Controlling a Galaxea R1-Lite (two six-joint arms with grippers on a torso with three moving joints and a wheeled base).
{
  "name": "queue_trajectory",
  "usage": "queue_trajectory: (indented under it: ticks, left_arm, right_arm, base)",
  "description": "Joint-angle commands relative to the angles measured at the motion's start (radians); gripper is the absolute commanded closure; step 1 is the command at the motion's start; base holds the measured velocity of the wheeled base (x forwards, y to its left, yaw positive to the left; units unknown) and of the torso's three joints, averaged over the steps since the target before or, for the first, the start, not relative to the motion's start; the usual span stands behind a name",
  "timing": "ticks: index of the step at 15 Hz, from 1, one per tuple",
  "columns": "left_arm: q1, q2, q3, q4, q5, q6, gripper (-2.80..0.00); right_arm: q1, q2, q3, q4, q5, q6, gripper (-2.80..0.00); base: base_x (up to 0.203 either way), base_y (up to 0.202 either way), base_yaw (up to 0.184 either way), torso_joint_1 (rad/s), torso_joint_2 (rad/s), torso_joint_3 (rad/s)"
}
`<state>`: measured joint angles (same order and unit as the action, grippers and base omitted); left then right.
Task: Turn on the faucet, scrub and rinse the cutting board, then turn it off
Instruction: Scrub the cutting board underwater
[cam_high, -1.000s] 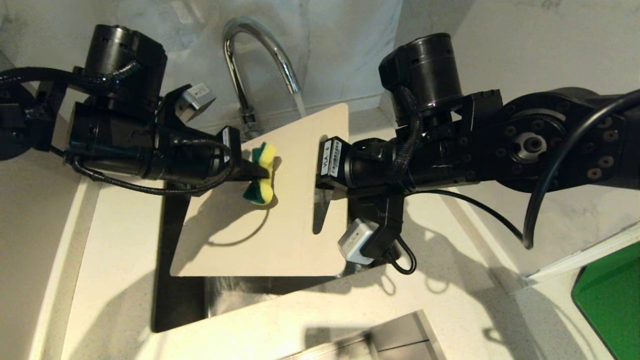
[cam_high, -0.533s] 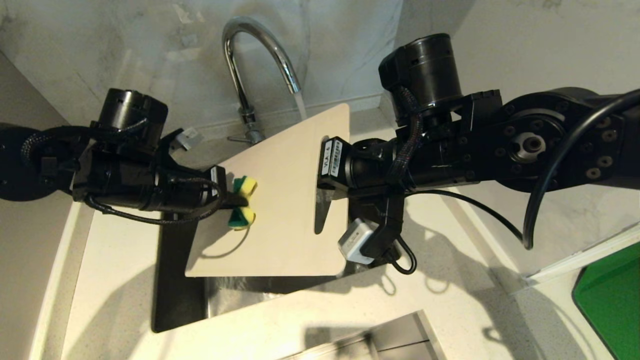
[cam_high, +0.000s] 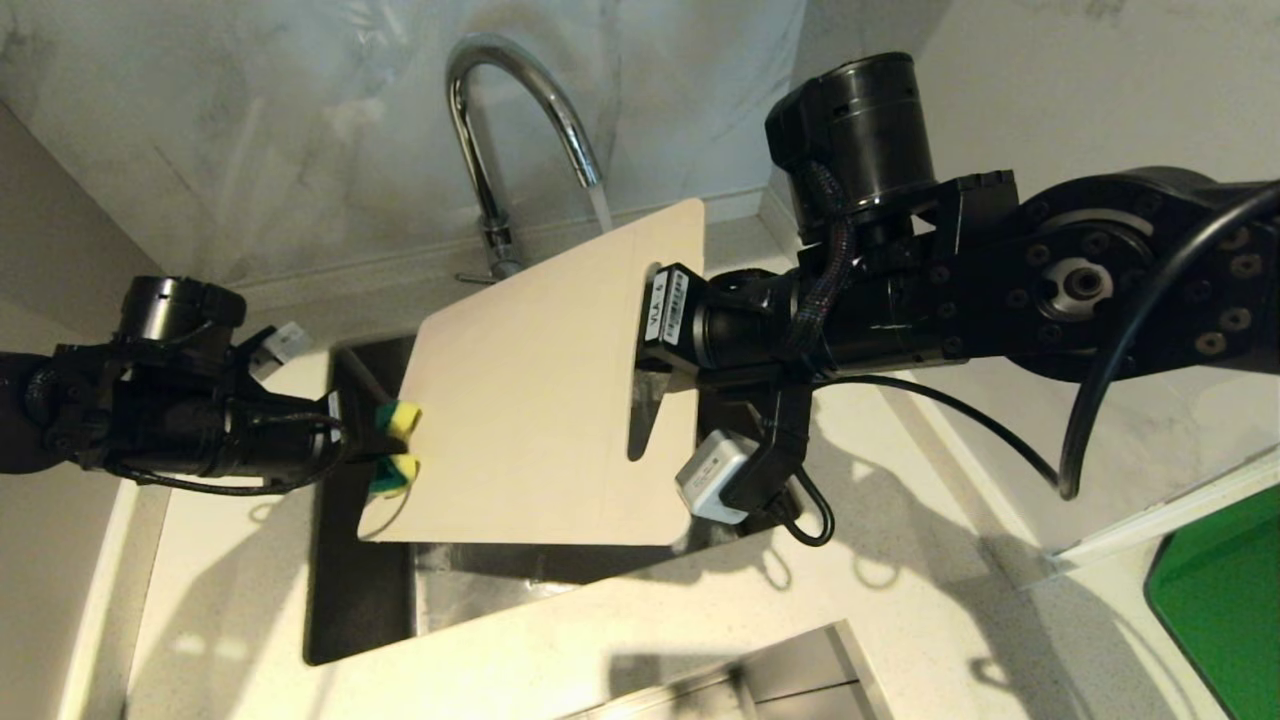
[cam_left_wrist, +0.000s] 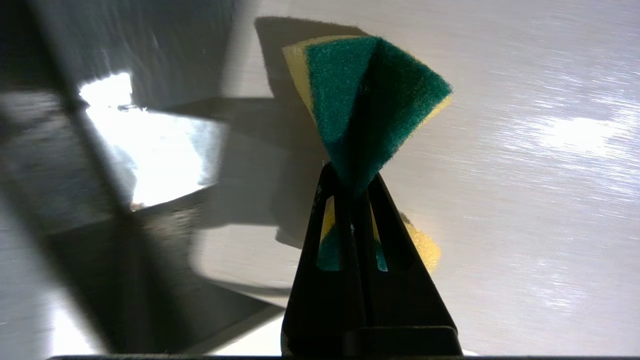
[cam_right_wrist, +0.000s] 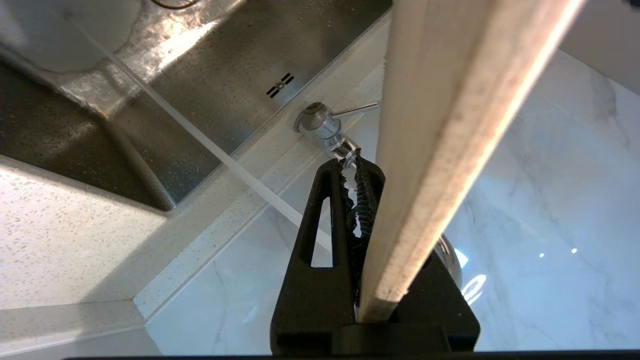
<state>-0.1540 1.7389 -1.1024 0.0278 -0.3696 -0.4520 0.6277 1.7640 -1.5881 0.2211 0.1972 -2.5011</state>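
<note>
1. Your right claw is clamped on the slot-handle end of the cutting board, holding it tilted over the sink with the running water falling behind it into the sink.
2. Your left claw is pinched shut on the sponge, right at the board's edge farthest from the right claw.
3. Risk: the sponge sits so near that edge that a stroke could slide off the board and miss it.
4. Risk: pushing hard at that far edge levers against the single wet grip, so the board may twist or slip into the sink.
5. Risk: water, if it strikes the tilted board, could splash past the sink.
6. Around the sink lies a pale speckled counter, with marble wall behind the faucet and a green board beyond the right arm.
</note>
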Motion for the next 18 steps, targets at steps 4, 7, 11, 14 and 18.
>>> queue_trajectory:
  ticks: [4,7,11,14,18]
  left_arm:
    - [0.099,-0.009,0.021,-0.003,-0.044,0.025,0.0]
    - [0.093,-0.032,0.01,-0.003,-0.045,0.026,0.0]
    - [0.023,-0.081,-0.031,0.033,-0.041,0.02,0.0]
    - [-0.143,-0.151,-0.032,0.077,-0.023,-0.02,0.0]
    - [-0.295,-0.172,0.026,0.079,0.127,-0.06,0.0]
  right_arm:
    - [0.0,-0.001,0.0,0.003,0.001,-0.01,0.0]
    - [0.001,-0.005,0.003,0.003,0.001,-0.01,0.0]
    - [0.0,-0.008,0.002,0.003,0.001,-0.01,0.0]
    - [0.0,-0.008,-0.001,0.003,-0.001,-0.01,0.0]
    - [0.0,-0.027,0.002,0.003,-0.007,0.007,0.0]
  base:
    - [0.0,0.0,0.0,0.0,0.0,0.0]
    - [0.0,0.0,0.0,0.0,0.0,0.0]
    - [0.0,0.0,0.0,0.0,0.0,0.0]
    - [0.0,0.0,0.0,0.0,0.0,0.0]
    - [0.0,0.0,0.0,0.0,0.0,0.0]
